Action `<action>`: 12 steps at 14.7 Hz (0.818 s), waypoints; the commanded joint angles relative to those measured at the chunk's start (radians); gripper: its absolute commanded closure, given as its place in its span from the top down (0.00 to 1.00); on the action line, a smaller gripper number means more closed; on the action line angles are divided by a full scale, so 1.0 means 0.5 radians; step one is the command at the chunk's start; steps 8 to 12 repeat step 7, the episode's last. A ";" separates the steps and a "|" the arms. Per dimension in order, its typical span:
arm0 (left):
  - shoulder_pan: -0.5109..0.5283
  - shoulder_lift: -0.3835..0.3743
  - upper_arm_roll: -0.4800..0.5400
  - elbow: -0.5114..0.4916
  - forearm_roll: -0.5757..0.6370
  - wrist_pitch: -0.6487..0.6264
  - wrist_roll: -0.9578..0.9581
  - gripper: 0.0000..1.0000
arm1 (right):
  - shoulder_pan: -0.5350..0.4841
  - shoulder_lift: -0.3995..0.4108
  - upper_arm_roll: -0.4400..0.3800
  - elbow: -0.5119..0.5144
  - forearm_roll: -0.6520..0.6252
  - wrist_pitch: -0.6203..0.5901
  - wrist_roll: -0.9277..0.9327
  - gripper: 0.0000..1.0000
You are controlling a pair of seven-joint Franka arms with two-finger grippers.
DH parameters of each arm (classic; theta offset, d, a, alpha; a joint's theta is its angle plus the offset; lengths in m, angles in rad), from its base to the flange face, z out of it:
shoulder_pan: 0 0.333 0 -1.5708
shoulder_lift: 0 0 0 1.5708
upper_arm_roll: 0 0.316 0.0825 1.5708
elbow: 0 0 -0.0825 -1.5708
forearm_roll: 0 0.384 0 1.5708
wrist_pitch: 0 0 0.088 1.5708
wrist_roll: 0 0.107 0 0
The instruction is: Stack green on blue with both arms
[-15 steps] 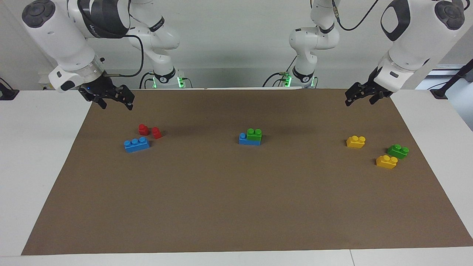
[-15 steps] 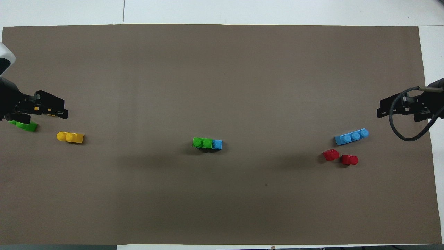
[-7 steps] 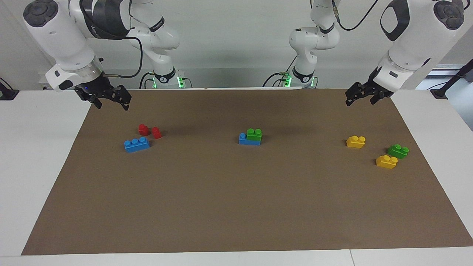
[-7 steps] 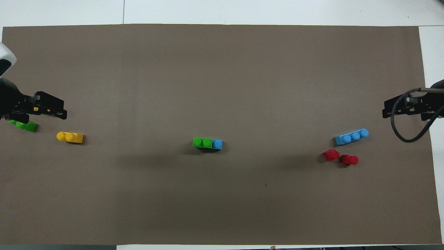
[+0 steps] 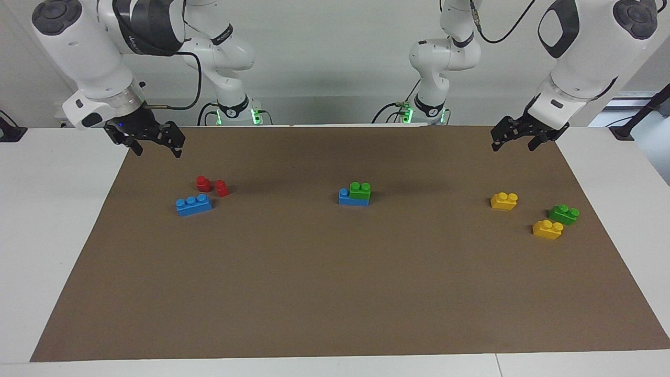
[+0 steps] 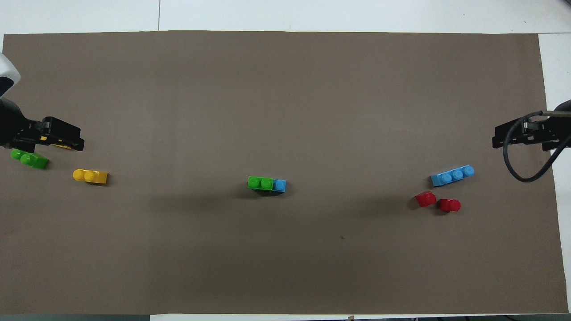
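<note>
Brown mat (image 5: pixel 335 293), green (image 5: pixel 360 190) stacked on blue (image 5: pixel 345 198), apart from jaws

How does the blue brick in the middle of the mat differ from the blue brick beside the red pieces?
The middle blue brick carries a green brick over two studs, with one stud bare; the blue brick by the red pieces carries nothing, with three studs bare. The first lies square to the mat edge, the second slightly turned. Both are the same shape.

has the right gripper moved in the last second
Barely. The right gripper has shifted only very slightly toward the mat's edge, away from the red pieces.
</note>
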 commanded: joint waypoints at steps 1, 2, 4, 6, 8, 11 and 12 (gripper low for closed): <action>0.016 0.014 -0.011 0.032 0.045 0.009 0.044 1.00 | -0.033 0.029 0.023 0.040 -0.024 0.031 -0.046 1.00; 0.016 0.014 -0.011 0.032 0.045 0.012 0.044 1.00 | -0.033 0.029 0.023 0.040 -0.024 0.031 -0.049 1.00; 0.016 0.014 -0.011 0.032 0.042 0.012 0.044 1.00 | -0.036 0.029 0.023 0.040 -0.024 0.031 -0.059 1.00; 0.019 0.011 -0.014 0.032 0.042 0.012 0.044 1.00 | -0.036 0.029 0.023 0.037 -0.024 0.031 -0.059 1.00; 0.019 0.011 -0.014 0.032 0.042 0.012 0.044 1.00 | -0.036 0.029 0.023 0.040 -0.024 0.034 -0.062 1.00; 0.019 0.011 -0.014 0.032 0.042 0.012 0.044 1.00 | -0.036 0.029 0.023 0.040 -0.024 0.034 -0.062 1.00; 0.019 0.011 -0.014 0.032 0.042 0.012 0.044 1.00 | -0.036 0.029 0.023 0.040 -0.024 0.034 -0.062 1.00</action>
